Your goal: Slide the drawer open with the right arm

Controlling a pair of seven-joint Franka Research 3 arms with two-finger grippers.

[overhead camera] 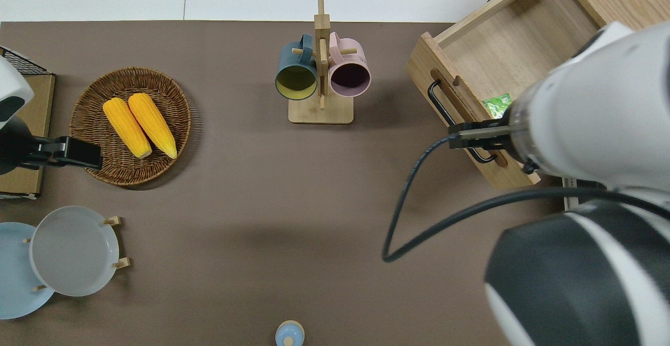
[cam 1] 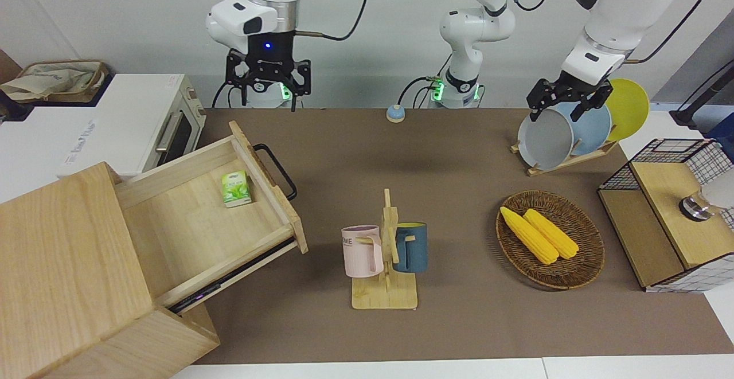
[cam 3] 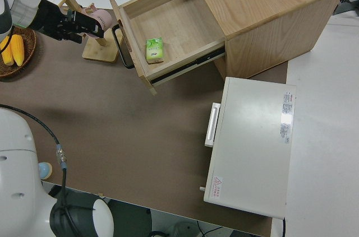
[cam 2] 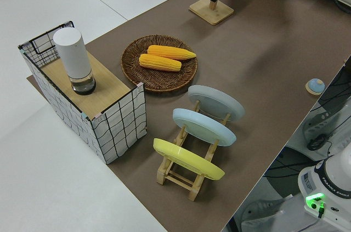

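At the lower left of the front view stands a large pale wooden box cabinet (cam 1: 63, 270). Its wide shallow light-wood drawer (cam 1: 195, 227) is pulled well out toward the middle of the frame, its front panel carrying a black metal bar handle (cam 1: 276, 171). A small green packet (cam 1: 235, 188) lies flat inside the drawer, close to the front panel. Just above the cabinet, at the left edge, sits a white toaster oven with a silver handle (cam 1: 135, 124).

At the upper left of centre, the right arm's black two-finger gripper (cam 1: 268, 95) hangs in the air with a blue light on its wrist. It is above the drawer handle in the frame and not touching it. Its jaws are spread open and hold nothing.

In the lower middle, on the brown desk (cam 1: 436, 167), a pale wooden mug stand (cam 1: 387, 264) carries a pink mug (cam 1: 362, 251) and a dark blue mug (cam 1: 410, 246). A small round blue knob (cam 1: 395, 113) sits at the upper middle.

Right of centre, a round dark wicker basket (cam 1: 585, 253) holds two yellow corn cobs (cam 1: 539, 234). Above it, a wooden rack (cam 1: 565, 164) holds grey, blue and yellow plates upright. The left arm is parked; its black gripper (cam 1: 565, 105) has its jaws open. At the right edge stands a black-wire-framed wooden box (cam 1: 665, 218).
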